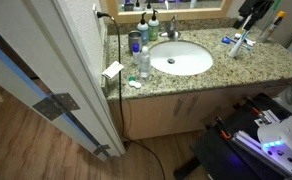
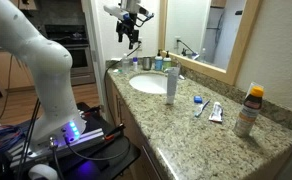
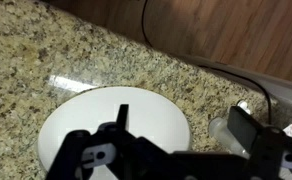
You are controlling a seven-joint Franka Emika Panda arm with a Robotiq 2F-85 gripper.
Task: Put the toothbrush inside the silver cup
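Observation:
The silver cup [image 1: 134, 41] stands upright at the end of the granite counter beside the sink; it also shows in an exterior view [image 2: 146, 62]. The toothbrush [image 1: 236, 44], blue and white, lies flat on the counter [image 2: 199, 103] on the other side of the sink, next to a toothpaste tube [image 2: 215, 112]; it shows in an exterior view too. My gripper [image 2: 129, 25] hangs high above the counter, well apart from both. In the wrist view the jaws [image 3: 184, 125] are wide open and empty, above the white sink [image 3: 106, 115]. The cup and toothbrush are out of the wrist view.
A clear bottle [image 1: 144, 62] [image 2: 171, 82] stands at the sink's front rim near the cup, and its top shows in the wrist view [image 3: 218, 128]. An orange-capped bottle [image 2: 248, 110] stands at the counter's near end. Faucet and small bottles [image 1: 151, 22] line the mirror. A black cable [image 3: 161, 35] hangs off the counter.

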